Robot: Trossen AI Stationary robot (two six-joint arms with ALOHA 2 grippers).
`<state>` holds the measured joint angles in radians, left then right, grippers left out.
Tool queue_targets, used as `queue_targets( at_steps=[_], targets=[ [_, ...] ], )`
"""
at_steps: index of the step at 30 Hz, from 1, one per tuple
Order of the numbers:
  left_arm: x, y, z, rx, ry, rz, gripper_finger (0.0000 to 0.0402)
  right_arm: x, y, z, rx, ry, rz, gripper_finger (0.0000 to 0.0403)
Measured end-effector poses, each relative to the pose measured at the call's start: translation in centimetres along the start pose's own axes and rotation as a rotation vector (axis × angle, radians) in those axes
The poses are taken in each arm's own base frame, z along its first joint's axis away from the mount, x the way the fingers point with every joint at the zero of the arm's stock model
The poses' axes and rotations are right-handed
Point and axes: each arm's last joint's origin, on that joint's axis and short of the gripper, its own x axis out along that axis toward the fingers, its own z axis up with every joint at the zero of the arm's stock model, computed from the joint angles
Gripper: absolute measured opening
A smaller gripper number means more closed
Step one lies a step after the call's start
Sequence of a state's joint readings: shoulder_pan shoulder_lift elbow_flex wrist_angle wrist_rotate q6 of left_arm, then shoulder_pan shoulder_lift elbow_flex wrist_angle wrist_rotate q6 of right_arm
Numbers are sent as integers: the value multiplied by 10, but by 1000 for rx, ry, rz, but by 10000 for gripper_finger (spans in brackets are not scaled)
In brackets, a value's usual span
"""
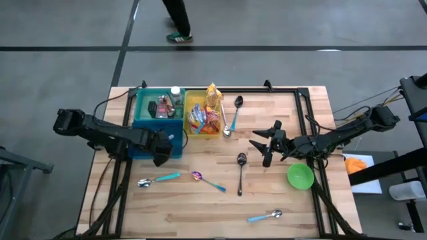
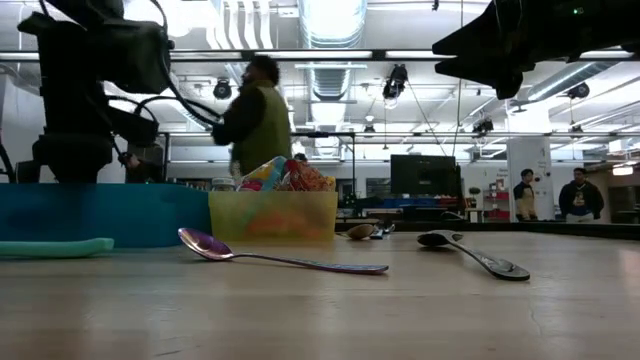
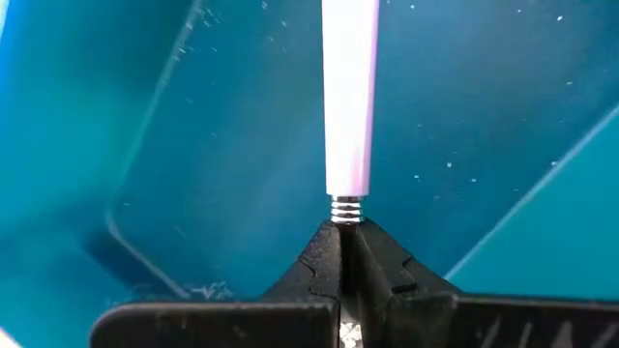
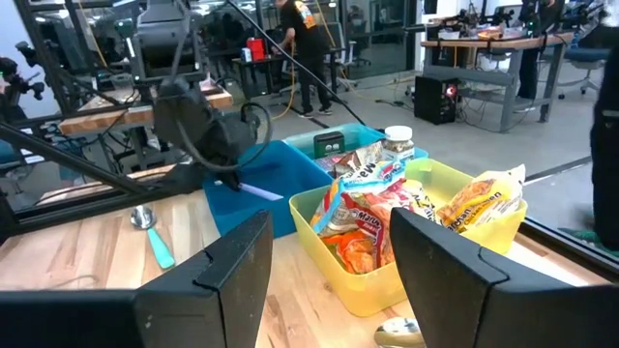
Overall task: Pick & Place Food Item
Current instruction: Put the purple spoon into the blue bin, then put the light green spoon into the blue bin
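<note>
Right claw point(image 1: 261, 145): open, empty, facing the yellow plastic bin of snack packets point(image 4: 406, 237).
Left claw point(image 1: 162, 157): clamps a white-handled utensil point(image 3: 348, 97).
Risk: crowded packets may slip.

hidden: blue bin point(image 1: 141, 124) near wall under left tool point(image 1: 162, 158) | cut off: white rod point(image 3: 349, 97) far end

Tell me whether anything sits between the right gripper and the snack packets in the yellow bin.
Spoons on the table do. The right gripper hangs open above the table, and the snack packets lie exposed in the open-topped yellow bin ahead.
</note>
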<state>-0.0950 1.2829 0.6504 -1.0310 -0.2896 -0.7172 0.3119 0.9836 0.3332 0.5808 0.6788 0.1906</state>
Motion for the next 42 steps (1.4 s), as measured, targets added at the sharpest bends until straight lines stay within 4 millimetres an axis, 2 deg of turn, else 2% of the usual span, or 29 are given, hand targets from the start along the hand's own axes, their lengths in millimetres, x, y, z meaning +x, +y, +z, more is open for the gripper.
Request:
queue_targets(
  at_steps=[10,23,42],
  targets=[
    [3,17,3,-43,-50,-133,2,0,0,0,0,0,0,206],
    [16,17,-1,-74,2,-209,11,0,0,0,0,0,0,206],
    [15,17,0,-78,-8,-225,202,0,0,0,0,0,0,206]
  ],
)
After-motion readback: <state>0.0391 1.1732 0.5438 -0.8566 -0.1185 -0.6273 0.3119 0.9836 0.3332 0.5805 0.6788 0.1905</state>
